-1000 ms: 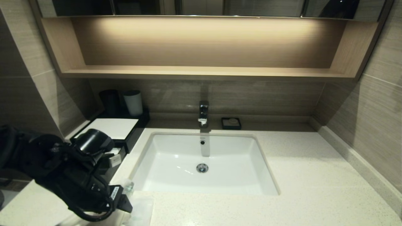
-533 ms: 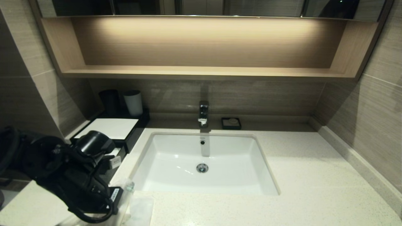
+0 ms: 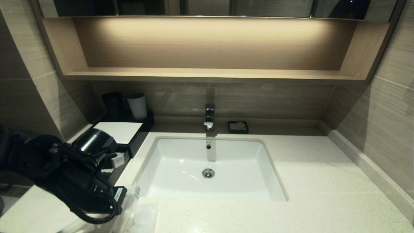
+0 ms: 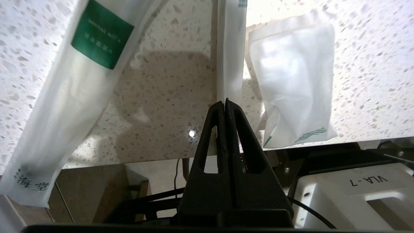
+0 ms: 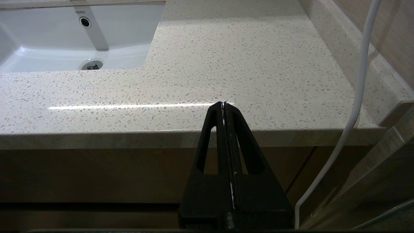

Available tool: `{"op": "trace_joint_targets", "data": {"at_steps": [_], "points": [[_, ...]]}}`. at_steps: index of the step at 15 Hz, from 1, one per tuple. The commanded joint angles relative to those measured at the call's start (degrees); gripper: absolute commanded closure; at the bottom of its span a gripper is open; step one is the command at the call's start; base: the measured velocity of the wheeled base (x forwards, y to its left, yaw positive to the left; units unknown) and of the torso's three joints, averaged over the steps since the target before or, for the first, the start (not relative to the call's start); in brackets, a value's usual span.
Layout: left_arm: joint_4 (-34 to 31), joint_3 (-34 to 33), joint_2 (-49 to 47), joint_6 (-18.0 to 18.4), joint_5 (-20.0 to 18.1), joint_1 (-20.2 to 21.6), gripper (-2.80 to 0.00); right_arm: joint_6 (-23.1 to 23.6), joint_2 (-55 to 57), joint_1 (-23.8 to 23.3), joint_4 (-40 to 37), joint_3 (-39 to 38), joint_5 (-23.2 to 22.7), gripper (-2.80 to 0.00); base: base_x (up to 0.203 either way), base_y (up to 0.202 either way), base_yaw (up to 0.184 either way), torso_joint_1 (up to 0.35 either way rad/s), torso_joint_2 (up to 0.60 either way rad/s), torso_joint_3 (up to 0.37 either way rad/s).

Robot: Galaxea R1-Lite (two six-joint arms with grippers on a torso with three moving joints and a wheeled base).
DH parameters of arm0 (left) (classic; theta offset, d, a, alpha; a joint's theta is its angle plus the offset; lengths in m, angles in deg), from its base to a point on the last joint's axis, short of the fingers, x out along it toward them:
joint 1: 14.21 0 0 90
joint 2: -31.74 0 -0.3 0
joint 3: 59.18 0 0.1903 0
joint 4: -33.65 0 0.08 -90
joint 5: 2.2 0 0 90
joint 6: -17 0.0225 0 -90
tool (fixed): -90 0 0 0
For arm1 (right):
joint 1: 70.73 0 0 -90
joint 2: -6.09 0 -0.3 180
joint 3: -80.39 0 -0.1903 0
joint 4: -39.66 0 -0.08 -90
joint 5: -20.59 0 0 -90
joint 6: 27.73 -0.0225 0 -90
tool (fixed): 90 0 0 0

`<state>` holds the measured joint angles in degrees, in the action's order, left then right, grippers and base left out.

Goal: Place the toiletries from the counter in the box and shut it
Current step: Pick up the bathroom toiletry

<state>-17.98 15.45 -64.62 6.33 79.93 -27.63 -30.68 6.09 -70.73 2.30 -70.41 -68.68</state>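
Here, left arm point(image 3: 64, 174) low over counter point(image 3: 323, 194) edge, fingers point(image 4: 239, 129) pinching slim packet point(image 4: 230, 58), right fingers point(image 5: 241, 136) pressed together.

The counter point(image 5: 245, 64) looks like polished stone, cream-white with fine brown speckles, glossy enough to carry a bright streak of reflected light. The sink point(image 3: 226, 181) set into it is smooth, shiny white ceramic, with a chrome metal drain point(image 3: 208, 173) and a chrome tap point(image 3: 209, 117). The wall shelf point(image 3: 207, 75) is pale matt wood with a fine horizontal grain. The long packet point(image 4: 64, 106) is translucent, slightly crinkled plastic film with a matt green label. The slim packet point(image 4: 230, 48) and the flat sachet point(image 4: 294, 87) are the same milky, softly wrinkled film. The left gripper point(image 4: 225, 103) is matt black plastic with a faintly rough finish.
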Motion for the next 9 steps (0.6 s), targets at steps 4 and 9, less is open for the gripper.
{"op": "trace_joint_targets", "data": {"at_steps": [4,9], "points": [[-9.5,9.0,7.5,-2.4,2.2,2.5,0.00,0.0,0.1,0.0,-0.1,0.0,0.1,0.00,0.000,0.000,0.000,0.000,0.00,0.000],[-9.8,6.1,7.5,-1.8,1.8,2.6,0.00,0.0,0.1,0.0,-0.1,0.0,0.1,0.00,0.000,0.000,0.000,0.000,0.00,0.000]]}}
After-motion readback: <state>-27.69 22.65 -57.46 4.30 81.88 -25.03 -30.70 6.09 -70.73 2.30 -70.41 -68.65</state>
